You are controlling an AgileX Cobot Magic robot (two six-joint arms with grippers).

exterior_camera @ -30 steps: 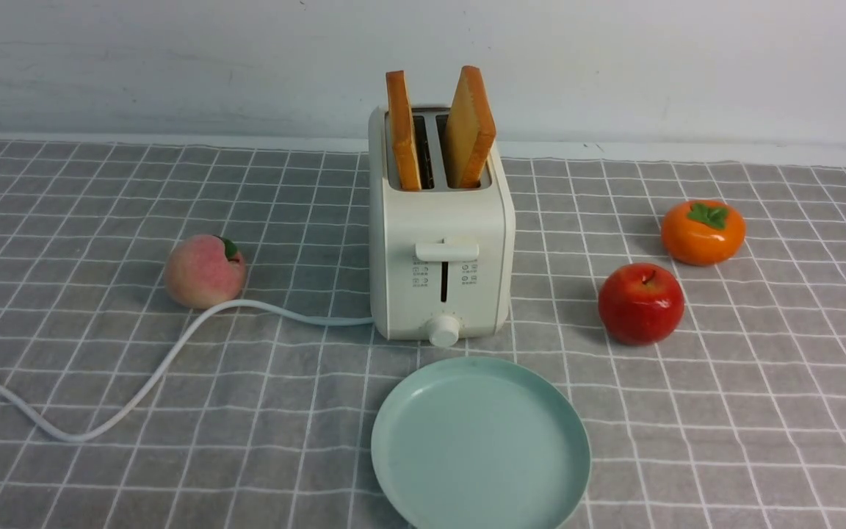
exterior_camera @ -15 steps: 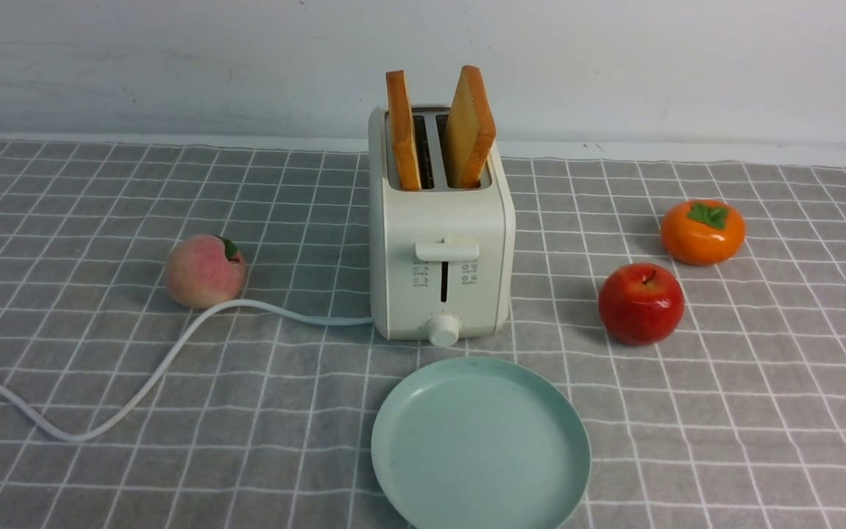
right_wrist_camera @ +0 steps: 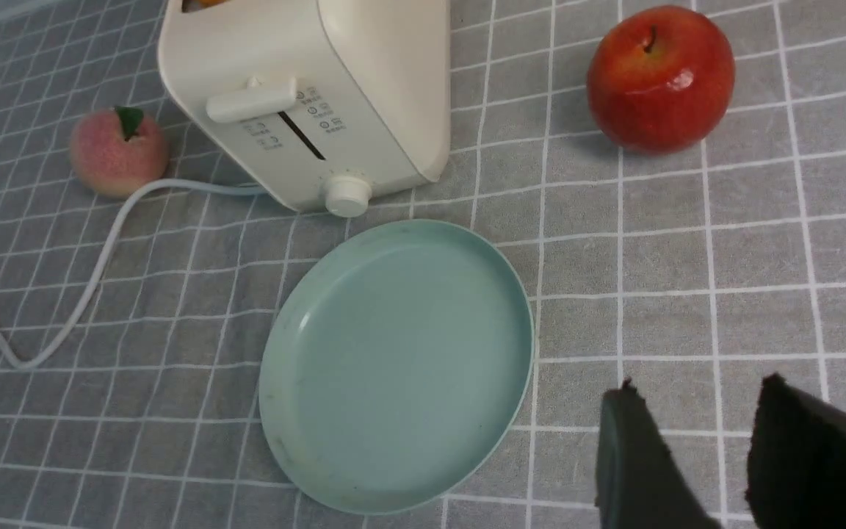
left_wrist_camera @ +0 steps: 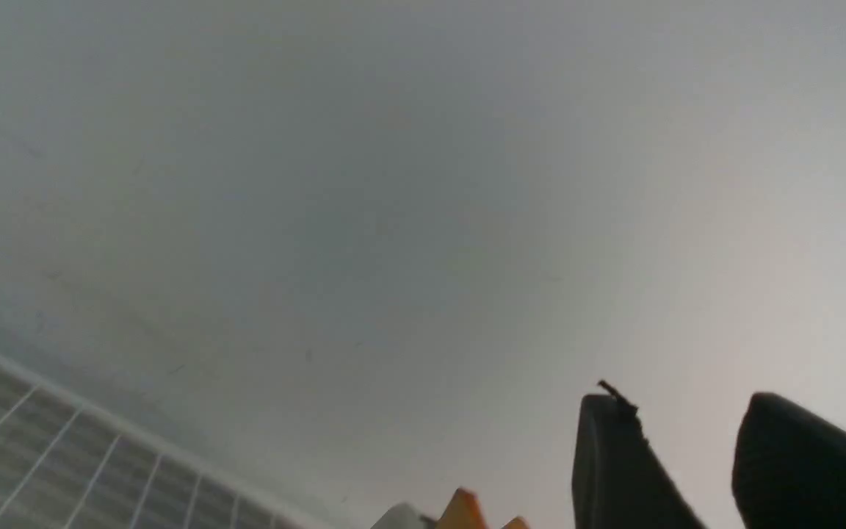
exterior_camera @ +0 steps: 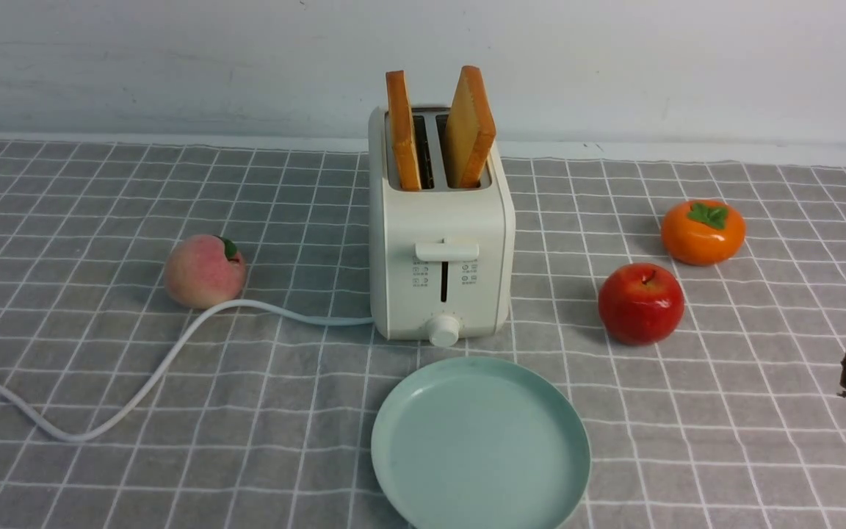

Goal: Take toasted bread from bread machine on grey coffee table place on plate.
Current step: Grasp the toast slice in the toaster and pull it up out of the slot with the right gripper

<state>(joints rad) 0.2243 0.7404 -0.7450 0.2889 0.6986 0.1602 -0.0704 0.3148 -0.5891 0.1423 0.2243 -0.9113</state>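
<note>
While both toast slices [exterior_camera: 471, 128] [exterior_camera: 403, 132] sit upright in the toaster [exterior_camera: 441, 220] slots, poking out the top, the right gripper [right_wrist_camera: 695, 393] has just come into the front view at its right edge, jaws apart and nothing between them, so the pick looks to be only starting and the plate [exterior_camera: 482, 441] is bare. Left gripper [left_wrist_camera: 676, 400] is also spread and unloaded, out of the front view. Slots run front to back, slice edges face the camera, long axis roughly vertical, tops leaning slightly; judgement: pinch across the faces, pull straight up.
</note>
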